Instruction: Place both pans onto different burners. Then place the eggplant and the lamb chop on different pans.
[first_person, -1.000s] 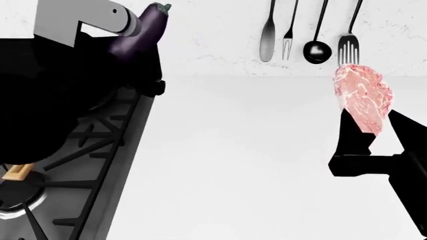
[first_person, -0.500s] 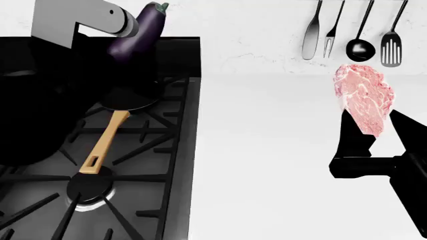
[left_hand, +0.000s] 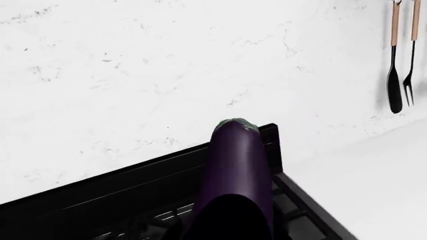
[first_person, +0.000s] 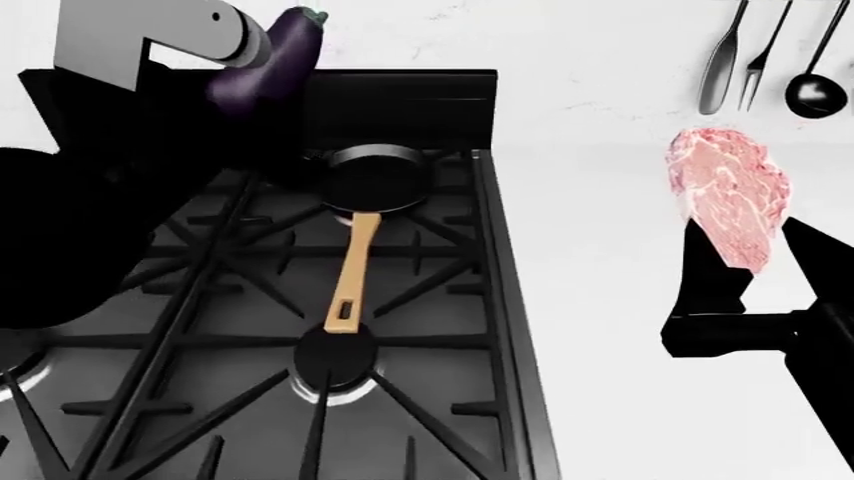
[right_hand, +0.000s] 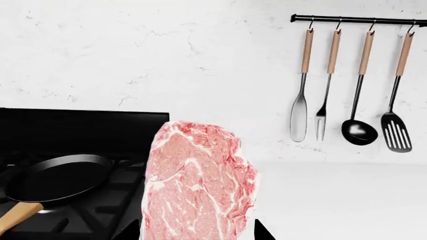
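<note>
A shallow black pan (first_person: 378, 178) with a wooden handle (first_person: 352, 270) sits on a back burner of the stove; it also shows in the right wrist view as the pan (right_hand: 60, 177). An uncovered burner (first_person: 334, 360) lies in front of its handle. My left gripper (first_person: 247, 88) is shut on the purple eggplant (first_person: 274, 55), held high over the stove's back left; the eggplant (left_hand: 237, 165) stands against the wall. My right gripper (first_person: 738, 262) is shut on the lamb chop (first_person: 727, 190), upright over the counter to the right of the stove. The lamb chop (right_hand: 200, 185) fills the right wrist view's middle. The other pan is hidden.
My dark left arm (first_person: 80, 230) covers the stove's left side. The stove's raised back panel (first_person: 400, 95) meets the white wall. Utensils (right_hand: 360, 85) hang from a rail on the wall at the right. White counter (first_person: 601, 300) lies right of the stove.
The head view has swung toward the stove: the grates, pan and burner slid right into fuller view and the utensils moved toward the right edge. Both arms keep their loads.
</note>
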